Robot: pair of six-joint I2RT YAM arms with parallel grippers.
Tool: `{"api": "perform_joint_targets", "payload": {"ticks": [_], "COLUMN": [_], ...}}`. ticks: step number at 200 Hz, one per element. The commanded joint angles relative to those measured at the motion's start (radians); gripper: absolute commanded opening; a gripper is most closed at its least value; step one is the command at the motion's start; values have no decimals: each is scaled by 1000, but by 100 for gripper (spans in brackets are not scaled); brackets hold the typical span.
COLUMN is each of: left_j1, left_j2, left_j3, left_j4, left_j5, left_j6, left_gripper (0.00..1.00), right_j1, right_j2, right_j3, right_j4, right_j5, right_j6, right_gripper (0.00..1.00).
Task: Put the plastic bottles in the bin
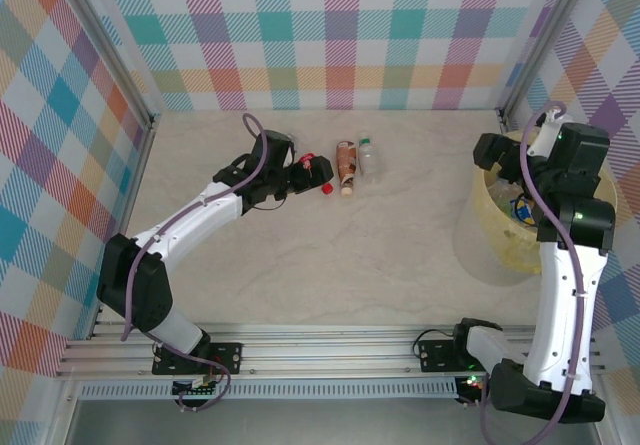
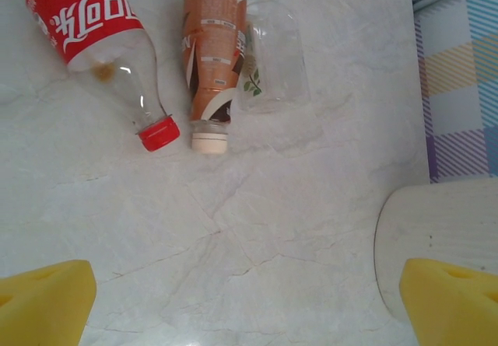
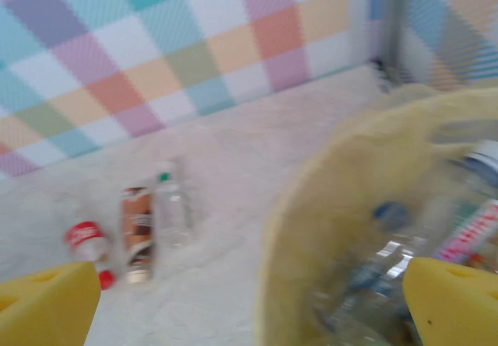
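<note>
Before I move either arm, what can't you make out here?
- Top view: the left gripper covers most of the red-labelled clear plastic bottle.
- Top view: the right arm hides much inside the pale-yellow round plastic bin.
- Right wrist view: blur smears the bottles in it; no count.
- Left wrist view: the top edge crops the red-labelled bottle and the brown-labelled bottle.

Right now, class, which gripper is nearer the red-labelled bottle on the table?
Left. The left gripper hovers well above the red-labelled bottle, open toward it; the right gripper is far across the table, at the bin.
</note>
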Motion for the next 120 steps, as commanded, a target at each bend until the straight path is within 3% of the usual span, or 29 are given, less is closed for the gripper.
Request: {"api": "perform_joint_targets", "payload": {"ticks": [1, 21, 35, 71, 120], "left_j1": [8, 10, 10, 13, 13], "left_j2": [2, 8, 12, 23, 91], "left_j3": [-16, -18, -20, -21, 2], "left_j4": [-16, -19, -22, -19, -57], "left_j5": [-39, -48, -53, -36, -111], "left_j6": [-24, -28, -31, -35, -72], "left_gripper": [100, 100, 100, 100, 100], "right_j1": [8, 48, 105, 292, 485], "right_j2": [-11, -8, 5, 61, 175], "right_j3": [-43, -75, -73, -58, -88], "right_j4": [163, 247, 267, 268, 331], "right_j5": [-318, -460, -475, -355, -152], "right_j6": [68, 114, 118, 75, 116], "right_gripper": [100, 100, 100, 100, 100]}}
